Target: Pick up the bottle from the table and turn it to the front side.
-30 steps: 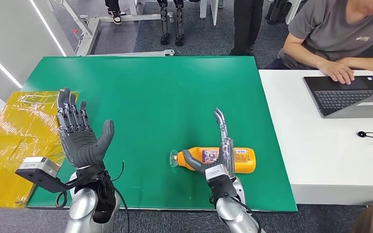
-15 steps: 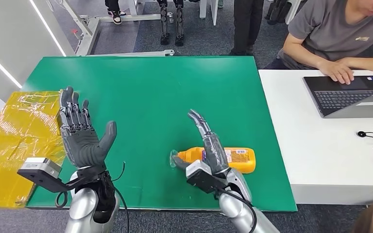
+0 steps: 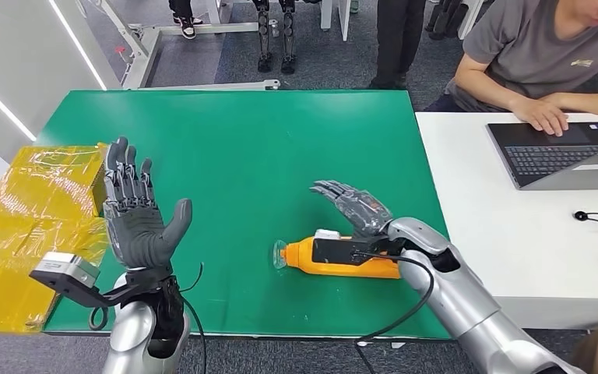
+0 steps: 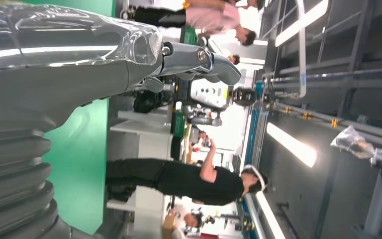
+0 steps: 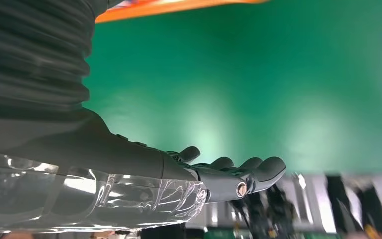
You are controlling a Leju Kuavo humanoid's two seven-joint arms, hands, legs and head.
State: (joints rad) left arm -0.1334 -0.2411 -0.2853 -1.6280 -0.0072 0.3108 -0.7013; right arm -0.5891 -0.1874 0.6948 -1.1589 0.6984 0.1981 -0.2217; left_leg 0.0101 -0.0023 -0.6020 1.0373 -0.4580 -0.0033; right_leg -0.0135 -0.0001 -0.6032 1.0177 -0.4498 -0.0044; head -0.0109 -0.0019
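I've got the orange bottle [image 3: 350, 259] lying on its side on the green table [image 3: 280, 148], near the front edge and right of centre, cap pointing left. My right robot hand [image 3: 354, 206] hovers just past it, fingers spread and grasping nothing; my left robot hand [image 3: 136, 214] is raised over the left side, palm up, fingers apart, also empty. Here's my worry: the bottle is round and lying loose, so if I come down off-centre I'd expect it to roll toward the near edge or skid away from my fingers. The wrist camera unit and cable sit right over the bottle in the head view, so I can't judge the gap between palm and bottle from there. The right wrist view helps a little: it shows the fingers [image 5: 258, 169] loosely curved over bare green, with a sliver of the bottle behind the wrist. The left wrist view just looks out across the room at a person standing [image 4: 189, 179].
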